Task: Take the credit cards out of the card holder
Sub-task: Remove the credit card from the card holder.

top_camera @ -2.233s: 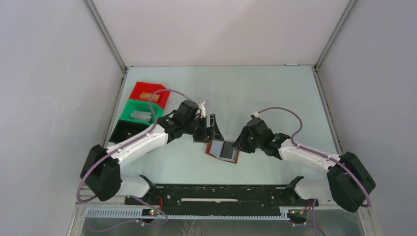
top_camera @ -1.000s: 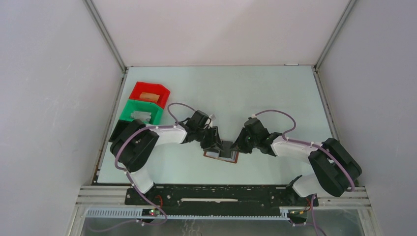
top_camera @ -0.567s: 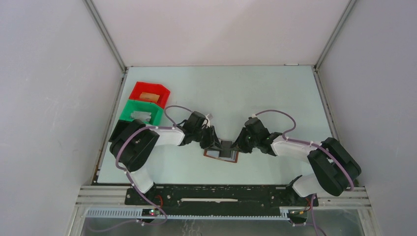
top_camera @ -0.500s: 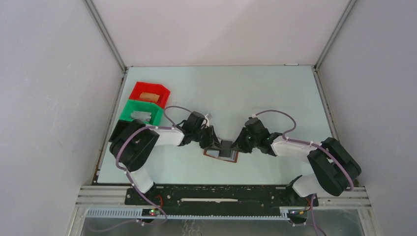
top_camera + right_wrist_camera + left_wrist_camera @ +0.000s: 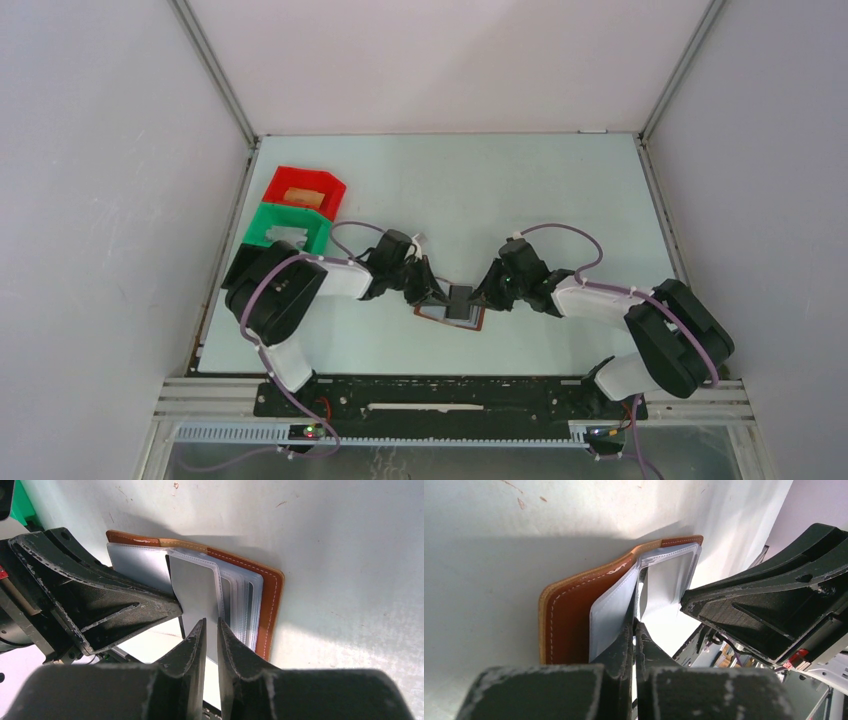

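Card holder (image 5: 569, 615): 1 pc, brown leather with a smooth grain, pale stitching along a rounded edge and a lighter tan rim. It lies open and flat on the desk (image 5: 520, 190), directly between the two end effectors, under their tips.

A fan of clear plastic sleeves (image 5: 240, 597) stands up from the holder. They are thin, glossy and round-cornered. There are several, but the edges stack too close to count.

Credit card (image 5: 192, 587): 1 seen for sure, a flat matte grey rectangle, the front leaf of the fan, just ahead of the R tips. Can't tell how many more sit in the sleeves behind it.

L end effector (image 5: 634, 628): black plastic fingers, scuffed grey at the edges, pressed fully together. The tips are in among the sleeve leaves. Can't tell if a leaf is pinched between them.

R end effector (image 5: 210, 626): same black scuffed fingers, with a narrow gap. The lower edge of the grey leaf shows in the gap. Can't tell if it is clamped.

The L and R tips are near each other, facing across the holder.

Desk: pale, matte, with a few small scuffs.

Well off to the far side of the L end effector are 2 open plastic bins, side by side and touching:
- Red bin (image 5: 300, 172): 1 pc, tan item inside.
- Green bin (image 5: 262, 225): 1 pc, whitish item inside.
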Robot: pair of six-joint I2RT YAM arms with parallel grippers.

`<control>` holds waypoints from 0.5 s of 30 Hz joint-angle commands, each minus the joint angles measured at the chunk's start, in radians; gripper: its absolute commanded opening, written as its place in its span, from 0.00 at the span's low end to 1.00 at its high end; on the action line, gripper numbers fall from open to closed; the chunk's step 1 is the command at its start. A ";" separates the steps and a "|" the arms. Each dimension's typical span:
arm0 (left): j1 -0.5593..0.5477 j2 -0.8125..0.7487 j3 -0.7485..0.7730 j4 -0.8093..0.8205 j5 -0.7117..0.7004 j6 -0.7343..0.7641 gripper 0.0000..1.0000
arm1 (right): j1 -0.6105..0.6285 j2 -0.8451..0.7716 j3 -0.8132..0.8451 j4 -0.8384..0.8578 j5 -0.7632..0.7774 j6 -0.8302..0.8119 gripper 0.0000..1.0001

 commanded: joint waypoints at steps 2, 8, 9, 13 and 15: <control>-0.004 -0.007 -0.009 0.077 0.019 -0.021 0.00 | 0.005 0.033 -0.021 -0.008 0.030 0.001 0.22; -0.001 -0.043 -0.048 0.080 -0.009 -0.018 0.00 | 0.003 0.021 -0.021 -0.025 0.041 -0.002 0.23; 0.001 -0.048 -0.053 0.080 -0.012 -0.016 0.00 | 0.003 0.019 -0.021 -0.027 0.043 -0.002 0.23; 0.014 -0.062 -0.067 0.079 -0.016 -0.011 0.00 | 0.004 0.014 -0.021 -0.031 0.043 -0.005 0.23; 0.021 -0.069 -0.073 0.079 -0.012 -0.008 0.00 | 0.003 0.014 -0.023 -0.033 0.043 -0.008 0.23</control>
